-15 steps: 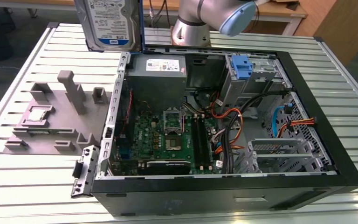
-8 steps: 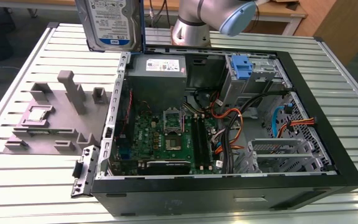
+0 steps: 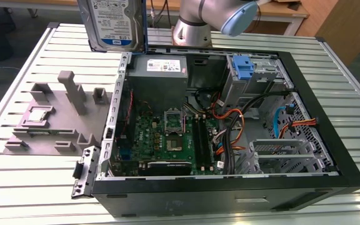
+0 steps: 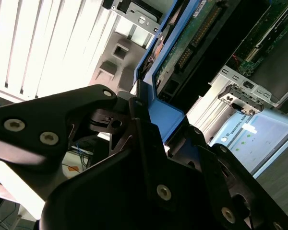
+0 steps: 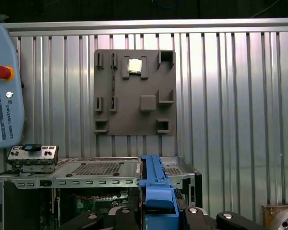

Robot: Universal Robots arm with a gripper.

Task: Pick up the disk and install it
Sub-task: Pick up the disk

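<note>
The disk [image 3: 113, 23] hangs upright in the air above the far corner of the open computer case [image 3: 339, 154], at the top of the exterior view, its white-and-blue label facing the camera. In the second wrist view my gripper [image 4: 164, 120] is shut on the disk's blue rail, black fingers [image 4: 139, 108] on either side, and the disk's green circuit board [image 4: 194, 36] stretches away from them. In the first wrist view the blue rail [image 5: 157, 184] stands between the gripper's black parts [image 5: 158, 213].
A grey metal cage with a blue latch [image 3: 245, 70] sits at the case's back; another cage [image 3: 280, 152] is at the front, on the exterior view's right. A grey fixture plate [image 3: 55, 117] holding a small chip [image 3: 37, 114] lies beside the case. Arm base [image 3: 192, 28] stands behind.
</note>
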